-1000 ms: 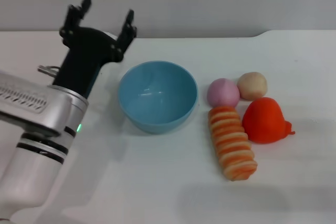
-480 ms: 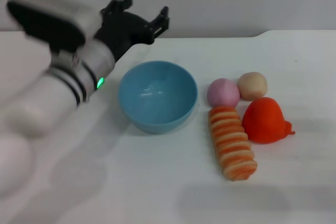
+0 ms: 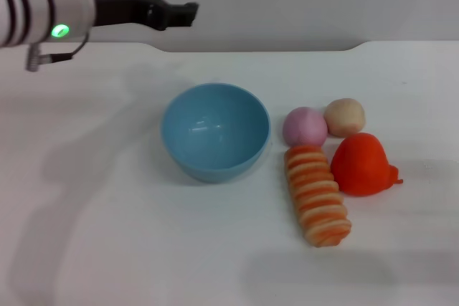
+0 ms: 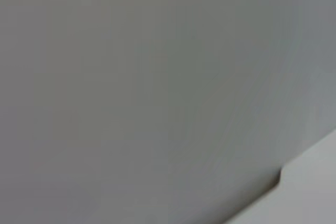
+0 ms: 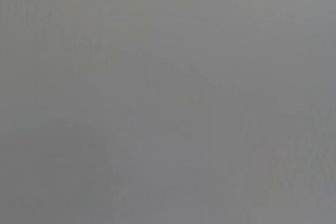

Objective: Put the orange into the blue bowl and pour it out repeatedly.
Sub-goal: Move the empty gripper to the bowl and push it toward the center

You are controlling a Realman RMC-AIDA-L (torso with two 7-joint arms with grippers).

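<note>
— Nearest the desk's (image 3: 107, 249) front edge?
— A striped roll (image 3: 317, 195), with the orange (image 3: 362, 164) beside it toward the right edge.
— The blue bowl (image 3: 214, 131)?
— Mid-desk, empty.
— And the left gripper (image 3: 172, 13)?
— Above the far edge, holding nothing; its fingers stand open, but I can't tell how wide.

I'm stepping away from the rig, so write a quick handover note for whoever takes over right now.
Left claw: raised at the table's far left, above and behind the blue bowl, holding nothing; open.
Right claw: not in view.
The blue bowl stands upright and empty on the white table.
The orange lies on the table to the bowl's right, beside the striped roll, near the pink ball and tan ball.
Done: nothing visible.
Left: put the orange into the bowl, pour out, repeat.
</note>
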